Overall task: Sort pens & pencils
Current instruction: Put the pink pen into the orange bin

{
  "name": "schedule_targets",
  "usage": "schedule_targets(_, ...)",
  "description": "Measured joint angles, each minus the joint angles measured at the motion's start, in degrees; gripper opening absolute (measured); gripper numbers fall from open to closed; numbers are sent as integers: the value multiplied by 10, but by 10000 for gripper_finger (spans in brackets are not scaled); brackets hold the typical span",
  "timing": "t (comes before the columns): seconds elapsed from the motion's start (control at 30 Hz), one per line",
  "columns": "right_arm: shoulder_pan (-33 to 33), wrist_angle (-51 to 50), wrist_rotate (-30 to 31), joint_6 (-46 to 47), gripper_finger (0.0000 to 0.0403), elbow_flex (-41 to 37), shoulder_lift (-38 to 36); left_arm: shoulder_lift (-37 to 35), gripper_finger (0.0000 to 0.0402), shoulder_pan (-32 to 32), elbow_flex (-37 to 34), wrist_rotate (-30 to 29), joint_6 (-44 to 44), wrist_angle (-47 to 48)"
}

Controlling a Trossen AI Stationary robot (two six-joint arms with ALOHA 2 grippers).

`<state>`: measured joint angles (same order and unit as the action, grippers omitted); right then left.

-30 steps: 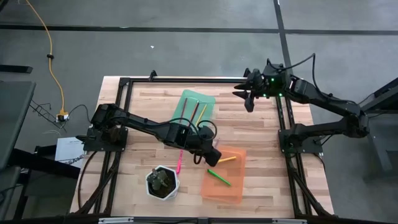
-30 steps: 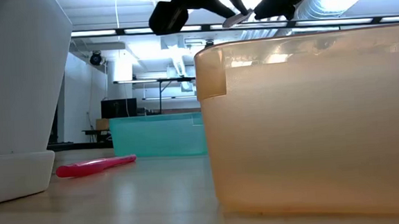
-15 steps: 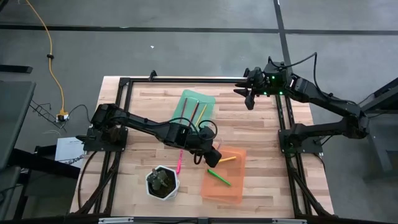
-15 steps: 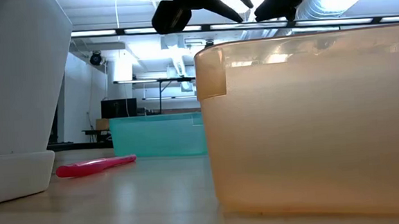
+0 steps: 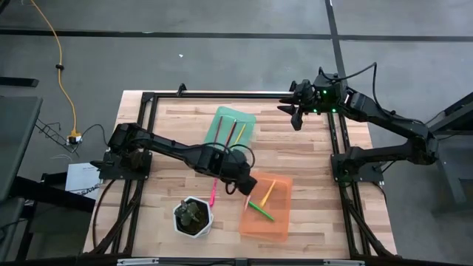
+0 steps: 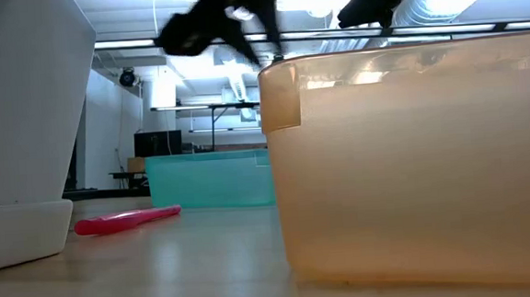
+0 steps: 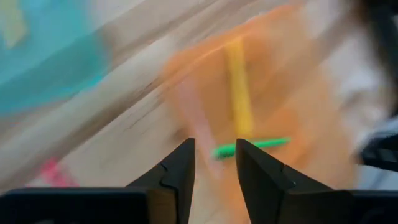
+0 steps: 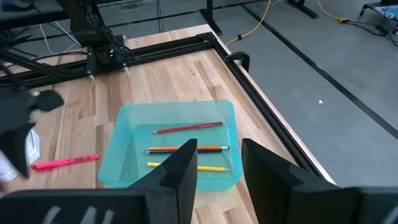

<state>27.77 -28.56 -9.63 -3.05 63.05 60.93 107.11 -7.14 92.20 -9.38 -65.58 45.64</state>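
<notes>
1. High view: slim sticks are lying in two flat translucent trays on the pale wooden slatted table [image 5: 310, 159]. The green translucent tray [image 5: 222, 118] is holding a red-brown pencil [image 5: 231, 133], a dark brown one and a yellow one. The orange translucent tray [image 5: 277, 222] is holding a yellow pen [image 5: 267, 191] and a bright green pen [image 5: 260, 210]. A pink pen [image 5: 213, 194] is lying on bare wood beside the white hexagonal plant pot [image 5: 192, 216]. The left gripper [image 5: 247, 186] is hanging at the orange tray's edge; the right gripper [image 5: 296, 116] is waiting near the far right corner.
2. Low view: the pink pen is lying between pot and green tray.
3. Left wrist view: fingers are standing slightly apart, holding nothing.
4. Right wrist view: fingers parted, empty, green tray ahead.
5. No readable writing.
</notes>
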Motion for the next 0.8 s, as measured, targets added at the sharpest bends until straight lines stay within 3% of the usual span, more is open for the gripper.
schedule_targets(0.1,0,0,0,0,117,0,0,0,94,-4,0,17,-48,69)
schedule_targets(0.23,0,0,0,-4,117,0,0,0,85,-5,0,20,-64,89)
schedule_targets(0.43,0,0,0,-4,117,0,0,18,76,-3,-1,71,-91,134)
schedule_targets(0.63,0,-1,-6,-10,117,0,0,58,85,-5,0,121,-102,139)
schedule_targets(0.8,0,-5,-11,-19,117,0,0,82,98,-4,0,127,-114,154)
